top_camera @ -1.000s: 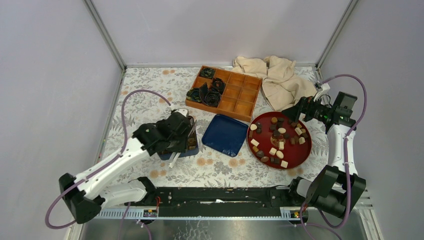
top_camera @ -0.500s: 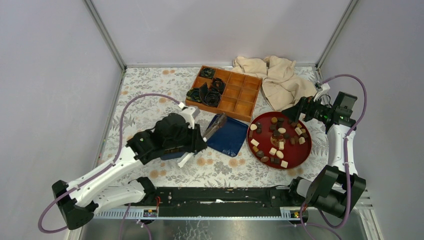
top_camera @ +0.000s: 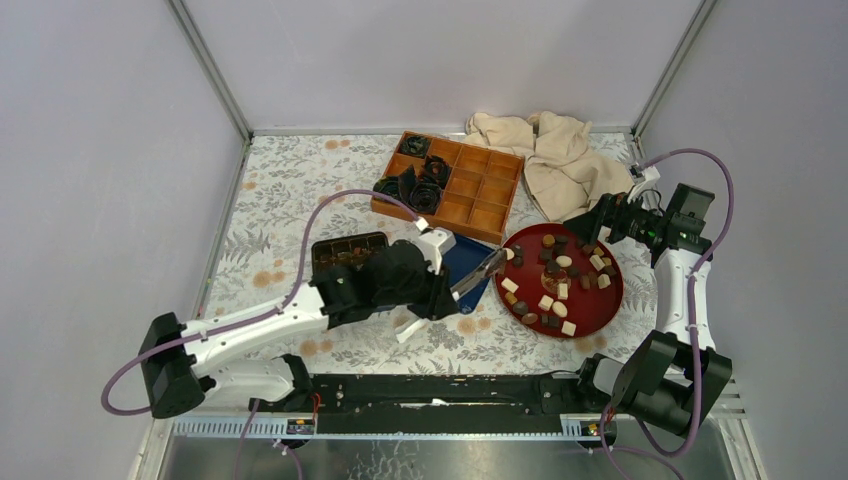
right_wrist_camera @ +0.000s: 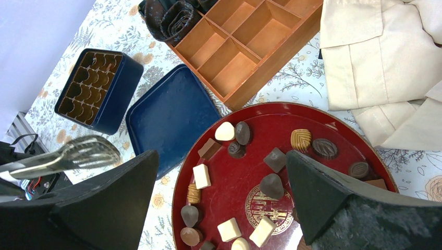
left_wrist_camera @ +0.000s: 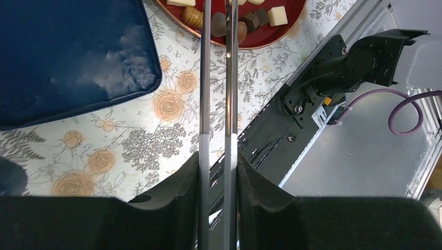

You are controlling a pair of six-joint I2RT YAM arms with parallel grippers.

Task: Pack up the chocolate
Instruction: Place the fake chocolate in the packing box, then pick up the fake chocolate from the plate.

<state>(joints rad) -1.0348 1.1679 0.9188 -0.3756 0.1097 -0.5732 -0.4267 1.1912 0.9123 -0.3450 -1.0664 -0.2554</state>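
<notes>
The chocolate (top_camera: 560, 280) lies as several dark, mid-brown and cream pieces on a round red plate (top_camera: 610, 310). It also shows in the right wrist view (right_wrist_camera: 273, 185) and the left wrist view (left_wrist_camera: 276, 15). My left gripper (top_camera: 445, 290) is shut on metal tongs (top_camera: 478, 272), whose tips reach the plate's left edge. In the left wrist view the tongs (left_wrist_camera: 203, 78) run straight out from the gripper (left_wrist_camera: 218, 166) over the plate (left_wrist_camera: 294, 13). My right gripper (top_camera: 590, 222) is open and empty above the plate's far right; its wrist view (right_wrist_camera: 221, 161) shows the plate (right_wrist_camera: 260, 130) below.
A dark blue box (top_camera: 345, 250) with an insert of brown cups stands behind my left arm, and its blue lid (right_wrist_camera: 169, 117) lies between it and the plate. A wooden divided box (top_camera: 470, 190) holds black paper cups (top_camera: 415, 185). A beige cloth (top_camera: 555, 155) lies at the back right.
My left arm has swung right from over the blue box, carrying the tongs across the lid to the plate's edge. The blue box is now uncovered. The right arm has not moved.
</notes>
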